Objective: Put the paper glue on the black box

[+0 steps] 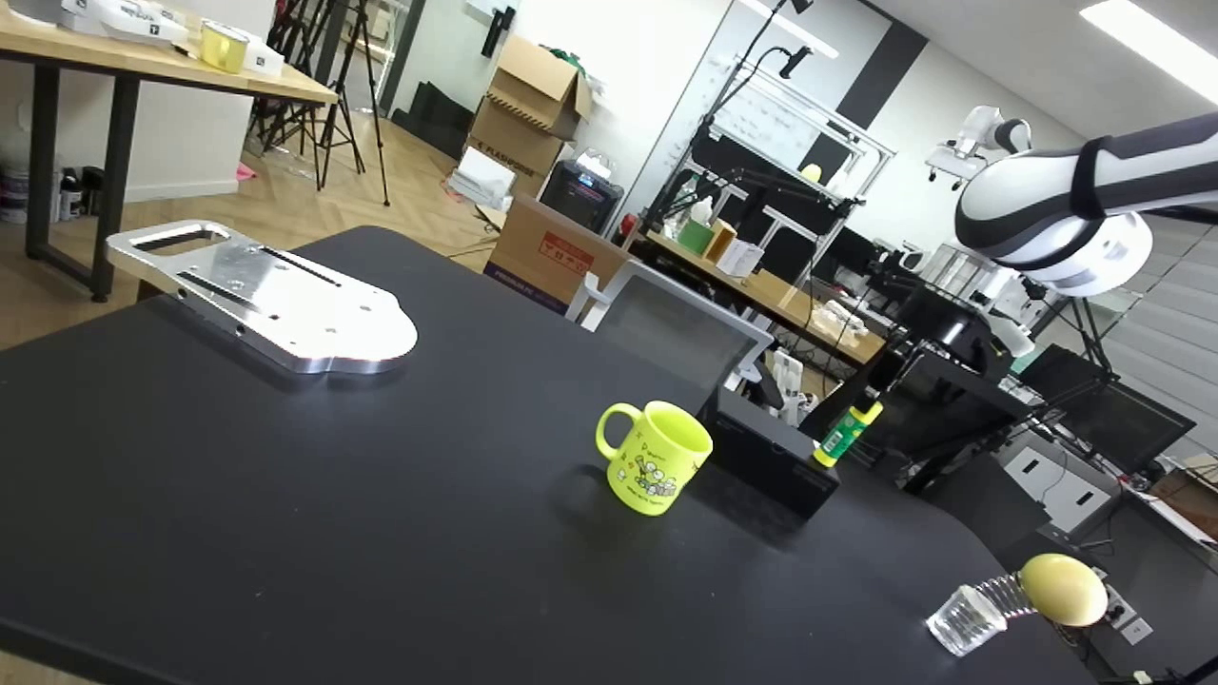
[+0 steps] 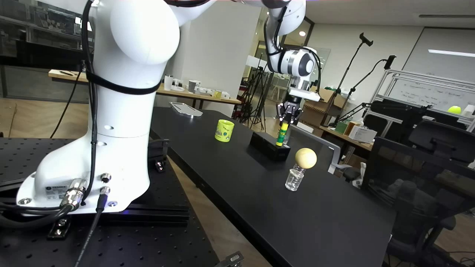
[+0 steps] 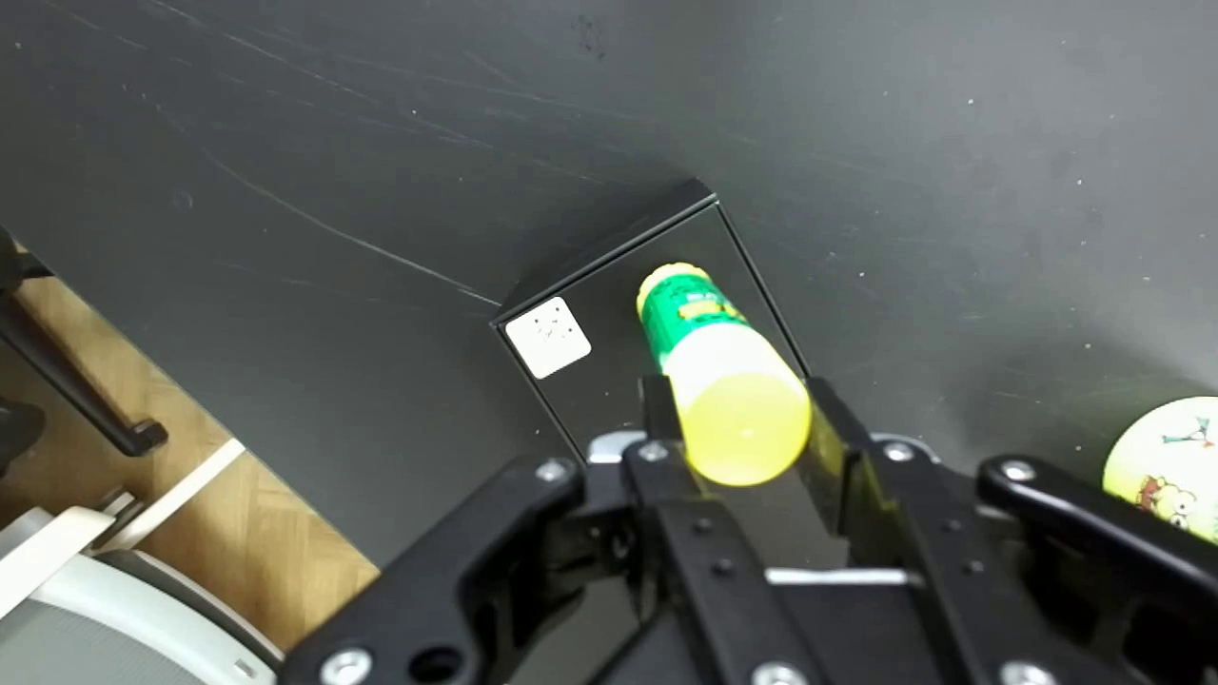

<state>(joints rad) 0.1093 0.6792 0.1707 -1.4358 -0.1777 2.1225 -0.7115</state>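
Observation:
The paper glue, a green tube with yellow ends, stands upright between my gripper's fingers; it shows in both exterior views [image 1: 845,438] [image 2: 282,135] and in the wrist view [image 3: 677,309]. My gripper [image 3: 740,385] is opening around its upper yellow end, a finger on each side; it also shows in both exterior views [image 1: 868,398] [image 2: 286,119]. The low black box [image 1: 766,457] [image 2: 265,142] [image 3: 609,385] lies under the glue. The glue's lower end is over one end of the box top; I cannot tell whether it touches.
A yellow-green mug [image 1: 657,459] [image 2: 224,130] [image 3: 1170,466] stands beside the box. A yellow ball [image 1: 1064,590] [image 2: 306,158] sits on a spring and clear jar [image 1: 966,620] [image 2: 294,178]. A flat metal plate [image 1: 276,295] [image 2: 186,109] lies farther along. A chair [image 1: 666,328] stands at the table edge.

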